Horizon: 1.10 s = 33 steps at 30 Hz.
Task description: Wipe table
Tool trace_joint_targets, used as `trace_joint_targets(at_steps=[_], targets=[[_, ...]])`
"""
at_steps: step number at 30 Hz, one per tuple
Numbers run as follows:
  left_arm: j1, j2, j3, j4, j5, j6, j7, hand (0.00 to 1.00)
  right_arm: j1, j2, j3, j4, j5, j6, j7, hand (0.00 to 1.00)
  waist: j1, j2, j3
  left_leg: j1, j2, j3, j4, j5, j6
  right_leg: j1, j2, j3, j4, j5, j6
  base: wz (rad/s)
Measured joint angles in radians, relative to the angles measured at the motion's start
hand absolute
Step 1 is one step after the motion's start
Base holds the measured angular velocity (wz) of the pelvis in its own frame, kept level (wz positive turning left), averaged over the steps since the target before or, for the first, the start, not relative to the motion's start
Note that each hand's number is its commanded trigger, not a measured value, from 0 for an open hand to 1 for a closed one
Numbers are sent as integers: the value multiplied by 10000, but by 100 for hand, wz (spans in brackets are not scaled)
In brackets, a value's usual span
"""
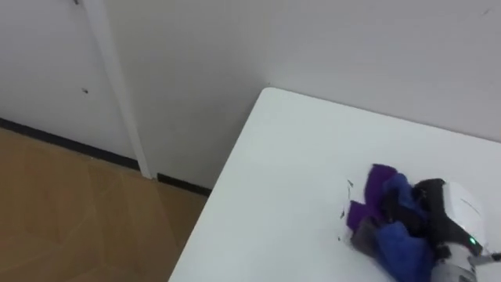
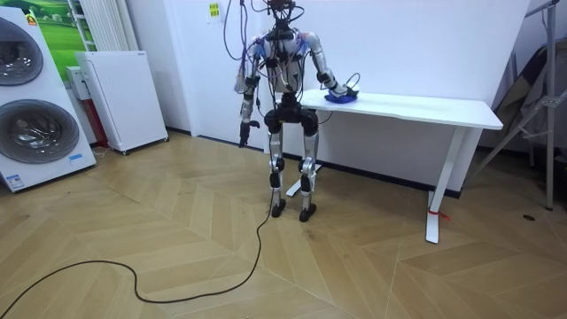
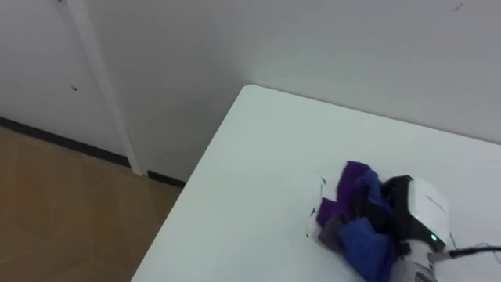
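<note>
The room has a brown wood floor [image 2: 177, 239] and a white wall [image 1: 196, 78]. The robot stands at the end of a long white bench [image 1: 297, 157], facing the wall. Far off on the left hand's side are two stacked washing machines [image 2: 35, 133] and a white cabinet [image 2: 124, 97], all closed. The right hand [image 1: 450, 215] is on the bench top, near the corner by the wall. It is grasping a bunched blue and purple cloth [image 1: 387, 211], which lies under and in front of it. Little dark marks [image 1: 345, 211] sit just beside the cloth, on the side away from the hand. The left hand [image 2: 244, 137] hangs low by the robot's side; it is open.
</note>
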Motion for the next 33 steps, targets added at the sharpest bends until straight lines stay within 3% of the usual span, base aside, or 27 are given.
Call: trace_joint_targets(at_steps=[6,9,13,19,20,21,25,27,31,33], targets=[[104,-44,800,-75,533,-9,58,0,192,-82,-1224,977,366,-186,-580,100,-487,-75,-58,111,2,140,10,1,3,56,-9,59,29,3,3,-7],[100,-84,871,-77,651,-12,73,0,594,-133,-1570,1021,502,-197,-795,100,-542,-123,-117,151,2,90,4,0,2,135,-5,32,10,2,3,5],[86,-165,645,-92,689,10,78,0,571,-144,-1474,962,459,28,-792,100,-452,-119,-120,243,17,199,-4,-4,0,145,21,166,16,3,4,-11],[-161,-242,-564,-44,672,205,75,0,328,92,-213,-729,-289,1805,-408,100,-48,-41,-77,177,128,440,-5,-44,-72,-37,166,469,63,65,-80,-23],[-358,-275,-738,-8,674,322,75,0,322,259,177,-1362,-724,2242,-144,100,130,-40,-54,73,185,553,-7,-34,-121,-216,230,564,115,105,-135,-35],[-609,-346,-758,20,675,380,74,0,291,402,747,-2057,-1250,2538,253,100,369,-32,39,-3,227,591,-8,-9,-160,-398,296,589,204,144,-199,-35],[-1079,-351,-1408,286,670,394,75,0,-408,682,2968,-3365,-2475,2828,1359,100,922,-12,132,-221,355,599,-10,44,-295,-643,419,197,176,245,-362,-16],[-1138,-406,-1843,283,672,413,34,0,-1367,944,4027,-3377,-3044,2844,2046,100,1150,71,269,-262,378,550,-27,56,-368,-683,489,112,158,245,-390,7],[-990,-439,-1890,257,660,506,-130,0,-1930,974,4368,-3374,-3268,2755,2478,100,1424,73,268,-496,391,265,-13,82,-404,-814,489,-130,129,211,-420,23],[-687,-407,-1870,235,520,581,-141,0,-1925,838,4318,-3312,-2925,2554,2300,100,1396,14,239,-613,391,197,53,93,-411,-906,469,-292,115,207,-416,14]])
